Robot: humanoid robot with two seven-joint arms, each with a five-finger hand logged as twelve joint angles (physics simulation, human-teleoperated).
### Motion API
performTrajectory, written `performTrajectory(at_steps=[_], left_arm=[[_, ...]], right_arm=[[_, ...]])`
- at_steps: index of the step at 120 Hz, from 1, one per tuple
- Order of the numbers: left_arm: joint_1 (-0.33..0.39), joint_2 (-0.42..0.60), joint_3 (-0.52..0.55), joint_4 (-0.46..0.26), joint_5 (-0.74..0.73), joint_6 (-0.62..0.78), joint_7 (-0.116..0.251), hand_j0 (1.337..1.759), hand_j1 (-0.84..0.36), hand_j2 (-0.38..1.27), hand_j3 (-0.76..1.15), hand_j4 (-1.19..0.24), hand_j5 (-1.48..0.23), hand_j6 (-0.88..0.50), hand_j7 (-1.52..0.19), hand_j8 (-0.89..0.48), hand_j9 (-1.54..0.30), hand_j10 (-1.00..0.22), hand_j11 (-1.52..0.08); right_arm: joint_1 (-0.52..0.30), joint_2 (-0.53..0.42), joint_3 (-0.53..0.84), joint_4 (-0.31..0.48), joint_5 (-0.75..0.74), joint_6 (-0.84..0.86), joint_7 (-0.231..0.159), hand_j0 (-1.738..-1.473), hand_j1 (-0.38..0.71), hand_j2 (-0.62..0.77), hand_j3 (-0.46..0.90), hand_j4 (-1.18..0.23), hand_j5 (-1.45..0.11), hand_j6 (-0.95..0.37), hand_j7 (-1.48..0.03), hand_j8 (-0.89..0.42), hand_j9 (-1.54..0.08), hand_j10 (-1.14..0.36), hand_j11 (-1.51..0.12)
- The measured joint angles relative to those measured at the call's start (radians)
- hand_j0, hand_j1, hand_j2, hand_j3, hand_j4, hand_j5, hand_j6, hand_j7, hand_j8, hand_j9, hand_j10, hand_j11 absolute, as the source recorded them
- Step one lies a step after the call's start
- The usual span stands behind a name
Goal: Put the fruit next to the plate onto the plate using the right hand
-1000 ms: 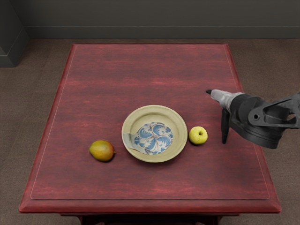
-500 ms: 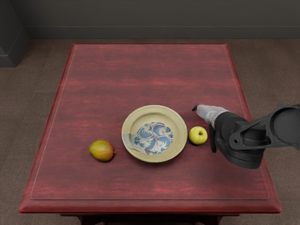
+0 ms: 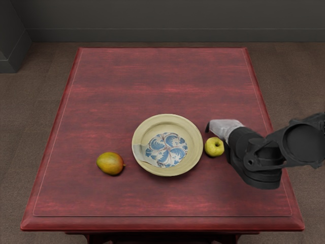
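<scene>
Head view, the only one you have: the bench [image 3: 152, 76] carries a cream plate [image 3: 167, 118] with a blue flower pattern at its centre. A yellow-green apple [image 3: 214, 147] sits on the bench just beside the plate's right rim. That makes it the fruit you are after. A mango [image 3: 110, 163] lies well apart from the plate on the left, so leave it alone.

Your right hand [image 3: 226, 128] comes in from the right edge and hangs just above and behind the apple, very close to it. From this angle you cannot tell whether it touches the fruit, nor whether the fingers are apart or together; the wrist and dark forearm hide most of them. The left arm does not show.

By my reading you are at the end of the reach. The apple is not lifted and the plate holds nothing, so the grasp, the carry to the left and the release over the plate are all left to do.
</scene>
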Motion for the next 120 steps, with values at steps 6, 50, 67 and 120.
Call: performTrajectory(at_steps=[6,50,67,120], left_arm=[[0.0,0.0,0.0,0.0,0.0,0.0,0.0,1.658,0.35,0.0,0.0,0.0,0.0,0.0,0.0,0.0,0.0,0.0,0.0],[0.0,0.0,-0.001,0.0,0.0,0.0,0.0,1.658,0.35,0.0,0.0,0.0,0.0,0.0,0.0,0.0,0.0,0.0,0.0],[0.0,0.0,-0.001,0.0,0.0,0.0,0.0,1.658,0.35,0.0,0.0,0.0,0.0,0.0,0.0,0.0,0.0,0.0,0.0],[0.005,0.0,-0.004,0.0,0.0,0.0,0.0,1.658,0.35,0.0,0.0,0.0,0.0,0.0,0.0,0.0,0.0,0.0,0.0]], right_arm=[[0.001,0.003,-0.008,0.0,-0.002,0.0,0.0,-1.658,0.02,-0.06,0.0,-0.31,-0.4,-0.31,-0.4,-0.31,-0.4,-0.31,-0.4],[0.031,0.015,-0.023,0.0,-0.004,0.0,0.0,-1.658,0.1,-0.07,0.0,-0.38,-0.49,-0.38,-0.49,-0.38,-0.49,-0.38,-0.49],[0.033,0.031,-0.024,0.0,-0.002,0.0,0.0,-1.658,0.11,-0.08,0.0,-0.38,-0.5,-0.38,-0.5,-0.38,-0.5,-0.38,-0.5],[0.023,0.062,-0.021,0.0,-0.002,0.0,-0.002,-1.655,0.24,-0.06,0.0,-0.53,-0.68,-0.45,-0.68,-0.53,-0.67,-0.53,-0.67]])
